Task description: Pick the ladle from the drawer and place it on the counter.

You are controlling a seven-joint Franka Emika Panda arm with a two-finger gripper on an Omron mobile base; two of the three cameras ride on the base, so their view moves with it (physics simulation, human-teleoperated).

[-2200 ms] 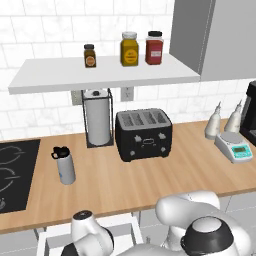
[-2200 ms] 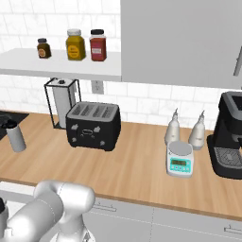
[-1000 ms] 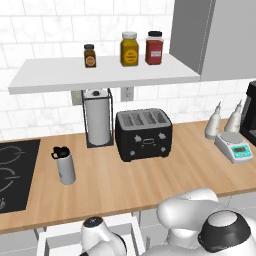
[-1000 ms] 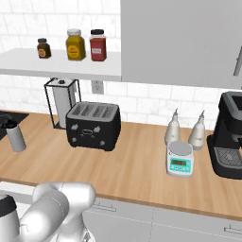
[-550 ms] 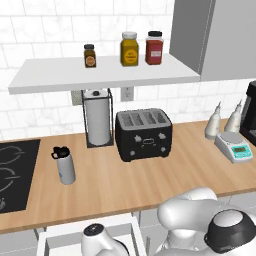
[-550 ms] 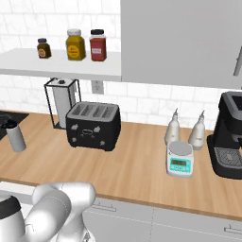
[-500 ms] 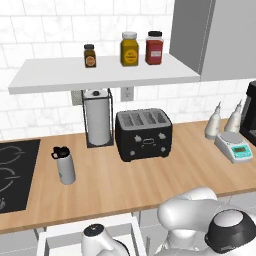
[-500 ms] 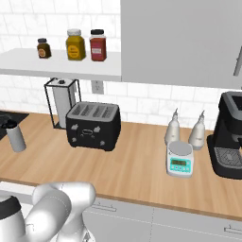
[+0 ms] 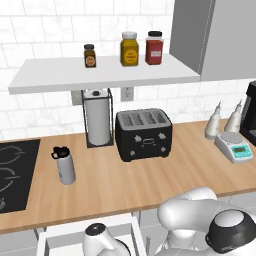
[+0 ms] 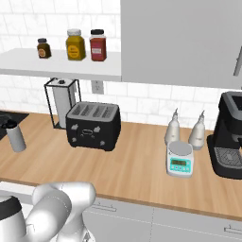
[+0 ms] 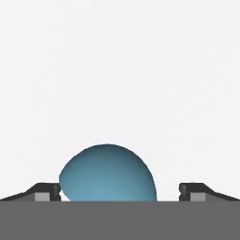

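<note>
In the hand view the ladle (image 11: 108,174) lies at bottom centre between the fingertips (image 11: 45,192); in the left base view the drawer (image 9: 65,233) is at the bottom, below the counter (image 9: 150,177)

The arm's wrist (image 9: 102,242) reaches down into the open drawer (image 9: 55,235) at the bench (image 9: 125,185) front. Beyond it on the bench stand a flask (image 9: 64,165), a paper towel holder (image 9: 98,117) and a toaster (image 9: 144,133).

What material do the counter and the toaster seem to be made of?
The counter: probably wood or wood-look laminate, matte; light brown with visible grain lines. The toaster: likely metal or plastic, black, slightly glossy; faint highlights along its top edges.
</note>
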